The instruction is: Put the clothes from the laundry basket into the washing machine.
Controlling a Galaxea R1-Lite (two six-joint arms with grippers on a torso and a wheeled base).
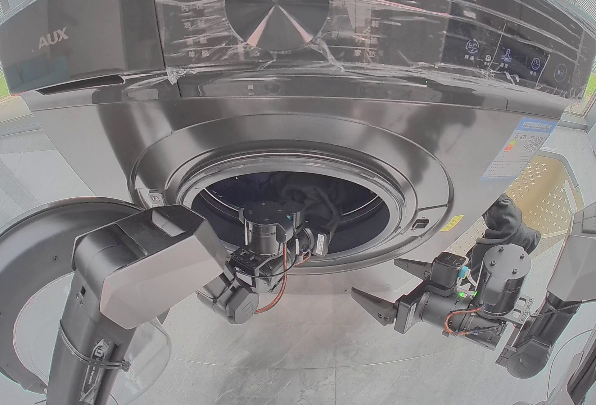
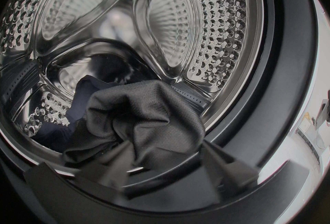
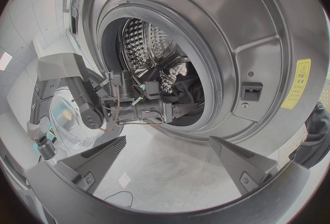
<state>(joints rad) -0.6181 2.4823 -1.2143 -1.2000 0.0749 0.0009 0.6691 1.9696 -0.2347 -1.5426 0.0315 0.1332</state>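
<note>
Two fingers of the left gripper [image 2: 168, 163] stand well apart, so its jaws are open, right at the mouth of the drum [image 2: 165, 22]. A black garment [image 2: 144, 118] lies bunched between them and just beyond them (whether the fingers touch the cloth, I cannot tell). Behind it, a dark blue piece [image 2: 86, 92] rests low in the drum, partly under the black one. The left wrist is in the round opening of the washing machine [image 1: 310, 114], and the door [image 1: 37, 276] hangs open on the robot's left side.

The right gripper [image 1: 375, 279] also has its jaws spread wide, with nothing between them. It is above the grey floor [image 1: 323, 350] in front of the machine, below the opening and to its right. Farther to the right, beside the machine, stands the laundry basket [image 1: 549, 189], pale with small holes. One more dark garment [image 1: 509, 226] hangs over its rim, just behind the right wrist.
</note>
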